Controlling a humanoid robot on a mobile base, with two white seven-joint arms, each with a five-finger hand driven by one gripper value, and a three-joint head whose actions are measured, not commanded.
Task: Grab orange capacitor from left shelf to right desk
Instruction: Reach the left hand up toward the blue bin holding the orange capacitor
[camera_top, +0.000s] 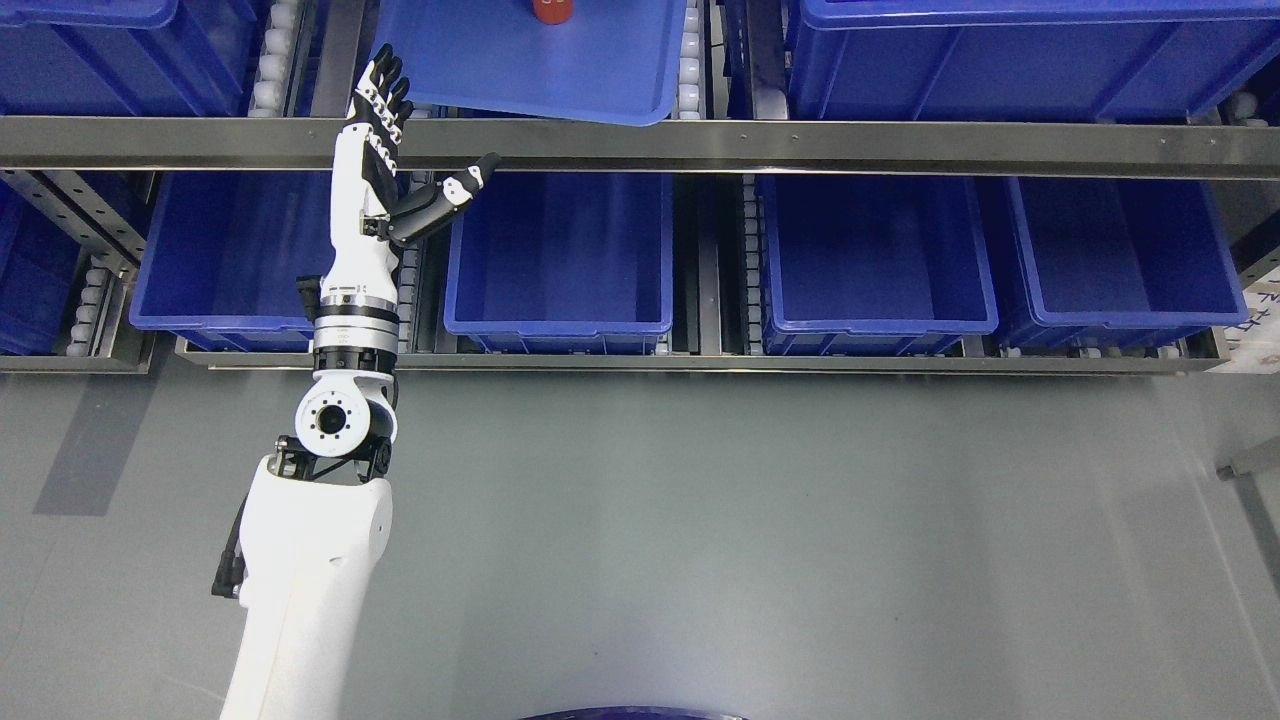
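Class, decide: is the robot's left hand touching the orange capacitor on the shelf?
Apart. The head view shows the left hand open, left of the blue tray, while the orange capacitor sits mid-tray, bare tray between them.

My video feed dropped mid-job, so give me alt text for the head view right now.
The left robot hand is raised open and empty in front of the metal shelf rail, just left of a tilted blue tray. An orange capacitor stands on that tray at the top edge. Below the rail sits a row of blue bins.
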